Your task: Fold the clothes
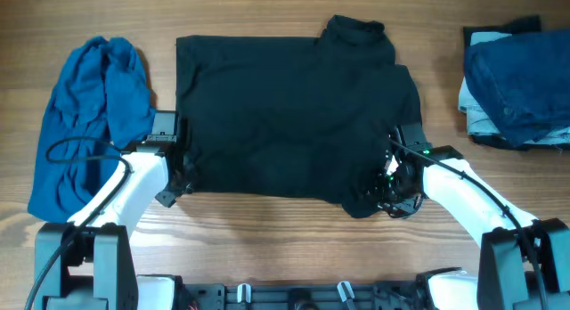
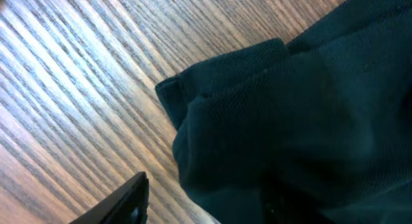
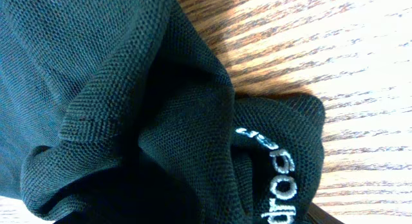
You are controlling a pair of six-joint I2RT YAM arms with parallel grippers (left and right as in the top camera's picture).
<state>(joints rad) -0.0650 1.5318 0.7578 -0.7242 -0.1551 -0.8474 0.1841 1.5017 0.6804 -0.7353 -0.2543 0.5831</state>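
1. Currently the black knit shirt (image 1: 294, 114) lies spread flat on the striped wooden worktop (image 1: 267, 225).
2. My left end effector (image 1: 183, 181) sits at the shirt's bunched left corner; I cannot tell its grip.
3. My right end effector (image 1: 387, 192) hides in crumpled fabric; likewise unclear.

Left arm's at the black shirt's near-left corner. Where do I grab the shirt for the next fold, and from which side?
Take the black shirt by its near-left corner, coming in from the left over the bare table. The fabric there is doubled into a thick edge that juts out, so the left gripper can likely pinch both layers at once.
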